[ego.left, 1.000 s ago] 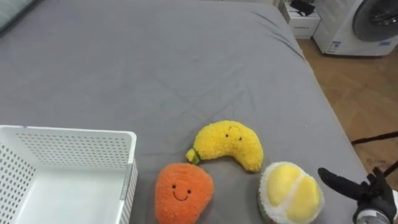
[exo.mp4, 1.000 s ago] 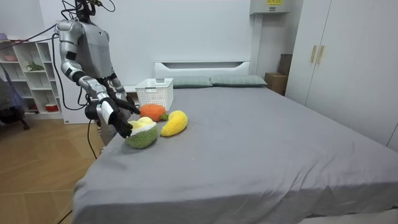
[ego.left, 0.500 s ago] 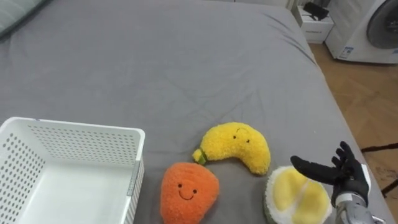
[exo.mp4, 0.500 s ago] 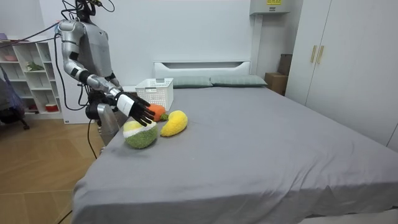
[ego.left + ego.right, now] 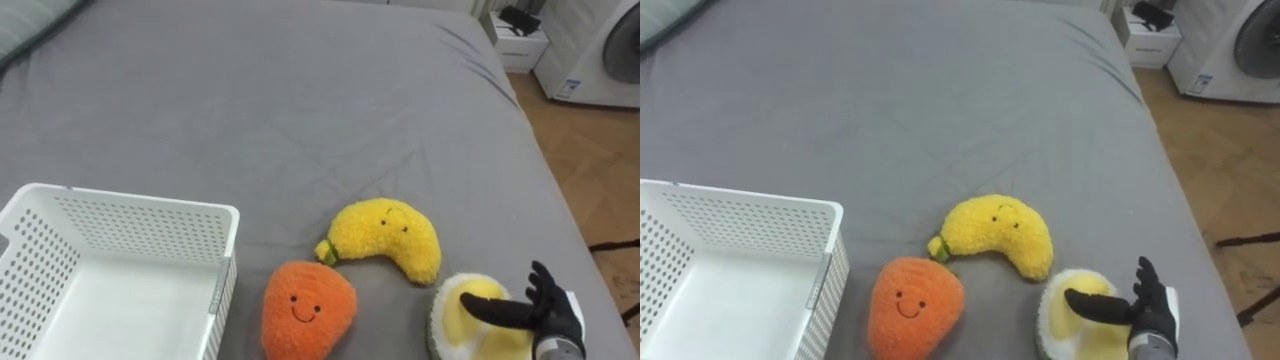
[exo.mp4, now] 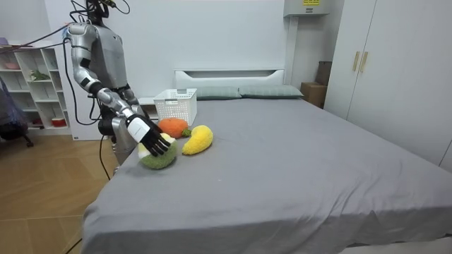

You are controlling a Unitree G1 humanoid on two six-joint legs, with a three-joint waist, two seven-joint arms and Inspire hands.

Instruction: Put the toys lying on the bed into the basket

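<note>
White basket (image 5: 140,236), carrot plush (image 5: 307,308) just outside it, right hand (image 5: 550,312) on durian plush (image 5: 452,325)

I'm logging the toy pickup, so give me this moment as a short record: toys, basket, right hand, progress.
Toys: orange plush carrot, yellow plush banana, round yellow-and-white plush fruit, all on the grey bed
Basket: white perforated plastic basket, left of the carrot, no toy visible inside
Right hand: open, fingers spread over the round fruit
Progress: nothing collected yet
</note>
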